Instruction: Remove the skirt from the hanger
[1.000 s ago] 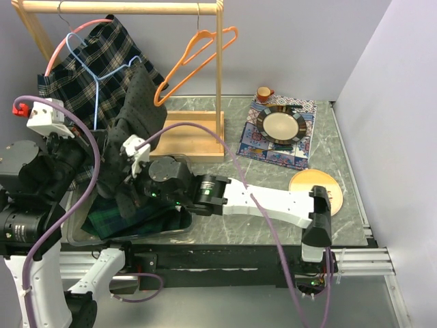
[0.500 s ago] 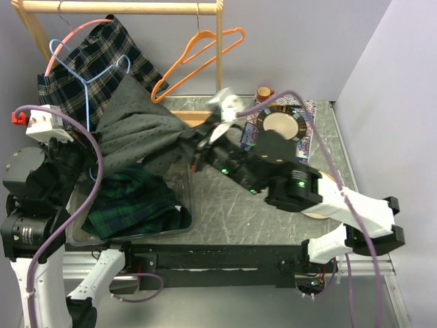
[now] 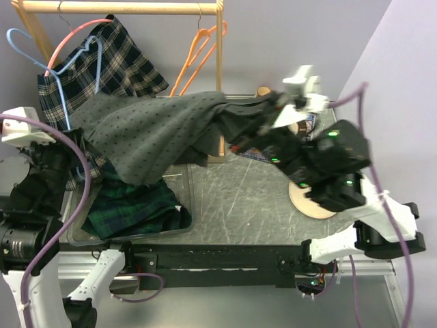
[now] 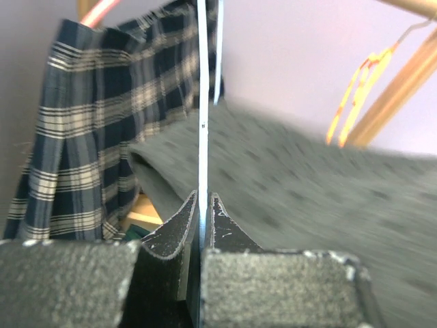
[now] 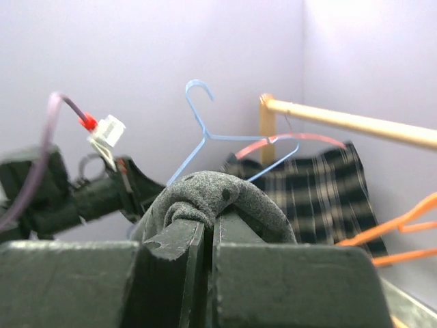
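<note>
Grey marble table [image 3: 239,198] is carrying a wooden clothes rack [image 3: 219,68] at the back left, with purple walls behind it.

Change over the last second: the right arm has been swinging from low over the bin up and across to the right side. It is dragging the grey dotted skirt [image 3: 157,133] with it, so the cloth is now stretching as a long sheet from the rack area toward the right. The blue hanger [image 4: 202,102] is rising bare at the upper left, clear of most of the fabric. Judgement: the skirt is coming free, though whether its left edge is still catching on the wire cannot be told.

Right gripper [image 5: 210,229] is clenching a bunched fold of the grey skirt between closed fingers. Left gripper [image 4: 203,212] is pinching the thin blue hanger wire, jaws nearly together around it.

Plaid skirt [image 3: 130,61] is hanging on a pink hanger [image 3: 75,31] on the rail; an orange hanger [image 3: 194,58] is swinging empty beside it.

Containers: a clear plastic bin [image 3: 184,219] at the near left is holding a dark green tartan garment [image 3: 130,201]; the grey skirt is passing over it, not lying inside.
</note>
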You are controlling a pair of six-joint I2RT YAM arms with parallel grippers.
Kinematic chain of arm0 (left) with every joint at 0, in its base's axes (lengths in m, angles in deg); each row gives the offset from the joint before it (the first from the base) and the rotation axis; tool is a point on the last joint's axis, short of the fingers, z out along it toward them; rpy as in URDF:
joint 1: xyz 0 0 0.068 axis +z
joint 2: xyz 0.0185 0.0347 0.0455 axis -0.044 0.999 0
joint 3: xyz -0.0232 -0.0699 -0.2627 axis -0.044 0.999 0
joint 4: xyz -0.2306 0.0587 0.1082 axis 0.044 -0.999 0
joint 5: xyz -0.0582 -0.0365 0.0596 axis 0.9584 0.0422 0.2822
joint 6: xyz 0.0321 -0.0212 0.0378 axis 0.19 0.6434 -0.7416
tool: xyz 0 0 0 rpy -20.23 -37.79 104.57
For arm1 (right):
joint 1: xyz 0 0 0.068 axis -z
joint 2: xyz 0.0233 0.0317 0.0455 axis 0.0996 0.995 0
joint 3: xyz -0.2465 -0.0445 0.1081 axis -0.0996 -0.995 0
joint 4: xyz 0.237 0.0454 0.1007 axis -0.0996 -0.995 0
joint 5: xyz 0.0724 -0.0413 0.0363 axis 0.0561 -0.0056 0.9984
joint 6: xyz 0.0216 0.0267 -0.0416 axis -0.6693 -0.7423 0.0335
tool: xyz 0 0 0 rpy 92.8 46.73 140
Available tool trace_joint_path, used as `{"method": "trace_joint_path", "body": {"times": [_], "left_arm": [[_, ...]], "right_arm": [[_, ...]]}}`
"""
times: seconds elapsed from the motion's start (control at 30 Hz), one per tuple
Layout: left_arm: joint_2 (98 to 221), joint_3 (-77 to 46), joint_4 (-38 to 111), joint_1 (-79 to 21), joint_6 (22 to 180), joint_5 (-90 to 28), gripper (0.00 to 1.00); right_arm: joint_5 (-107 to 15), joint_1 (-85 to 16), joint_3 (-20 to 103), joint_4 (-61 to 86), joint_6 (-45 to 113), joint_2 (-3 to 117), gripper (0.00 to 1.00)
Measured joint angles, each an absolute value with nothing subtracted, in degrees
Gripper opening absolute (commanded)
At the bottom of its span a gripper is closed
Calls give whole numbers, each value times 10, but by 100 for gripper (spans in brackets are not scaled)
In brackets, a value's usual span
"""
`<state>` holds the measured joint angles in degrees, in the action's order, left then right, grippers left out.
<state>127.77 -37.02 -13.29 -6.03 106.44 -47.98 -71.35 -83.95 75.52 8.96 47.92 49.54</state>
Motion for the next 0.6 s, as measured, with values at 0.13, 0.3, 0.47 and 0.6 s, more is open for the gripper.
{"method": "trace_joint_path", "body": {"times": [0.13,0.3,0.47,0.6], "left_arm": [[1279,-385,-142,-60,1064,-524,1],[1301,-425,-157,-60,1064,-577,1],[1296,-439,-156,-60,1065,-560,1],[1282,-448,-135,-60,1077,-530,1]], "right_arm": [[-713,-840,757,94,480,464,0],[-765,-840,751,127,511,438,0],[-777,-840,777,115,516,462,0],[-820,-839,841,89,507,526,0]]}}
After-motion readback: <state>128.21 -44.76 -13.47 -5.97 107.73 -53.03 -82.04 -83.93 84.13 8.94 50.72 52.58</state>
